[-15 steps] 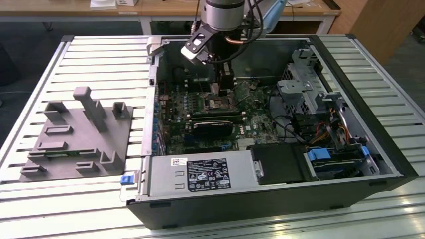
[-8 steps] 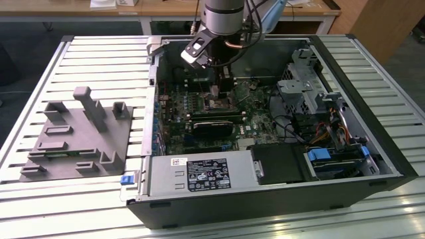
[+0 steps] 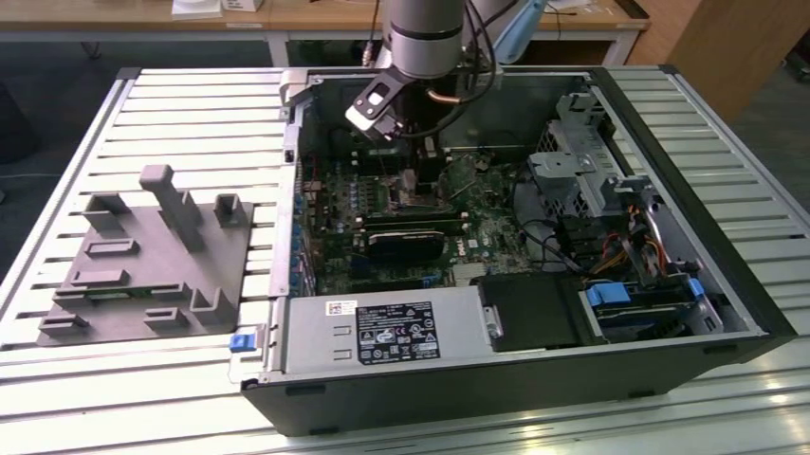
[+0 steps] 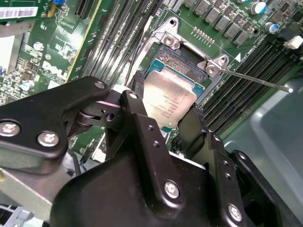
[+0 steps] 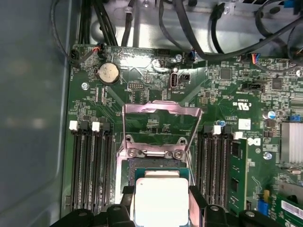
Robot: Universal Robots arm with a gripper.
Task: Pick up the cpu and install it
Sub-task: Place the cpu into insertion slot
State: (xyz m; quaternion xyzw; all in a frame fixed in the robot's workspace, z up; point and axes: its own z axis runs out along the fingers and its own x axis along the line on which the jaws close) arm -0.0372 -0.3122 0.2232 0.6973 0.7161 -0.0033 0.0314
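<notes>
**Exterior view**
- Slatted metal table (image 3: 190, 95). It carries an open computer case (image 3: 708, 284) lying on its side, across the middle and out toward the table's edge on the exterior view's right.
- Grey plastic tray (image 3: 139, 275) with upright blocks. It sits on the table just beside the case, toward the table's edge on the exterior view's left.
- Robot arm (image 3: 424, 33). It comes down into the case from the far edge.
- Gripper (image 3: 405, 166). It sits low over the green circuit board (image 3: 379, 275), toward the board's far edge.
- Power supply box (image 3: 379, 332), with a label on top. It is set along the case's near edge.

**Second wrist view**
- Cpu (image 4: 173, 101), a square chip with a silvery top. It lies in line with the metal-framed socket (image 4: 170, 42) on the circuit board.
- Two black fingers (image 4: 191, 127). They stand at opposite edges of the cpu and press against it, so the gripper is clamped on the chip (whether the chip is fully seated or just above its bed cannot be told).
- Thin metal lever (image 4: 255, 80). It reaches out from one corner of the socket across the long black memory slots (image 4: 246, 90).

**First wrist view**
- Cpu (image 5: 161, 203), between the two fingertips over the socket.
- Metal cover plate (image 5: 161, 118) of the socket. It is swung open and stands clear of the chip.
- Memory slots, in a row on each side of the socket.
- Round coin battery (image 5: 108, 73). It lies on the board toward the corner next to the grey case wall.
- Black cables (image 5: 213, 33). They loop past the board's edge beyond the battery.
</notes>
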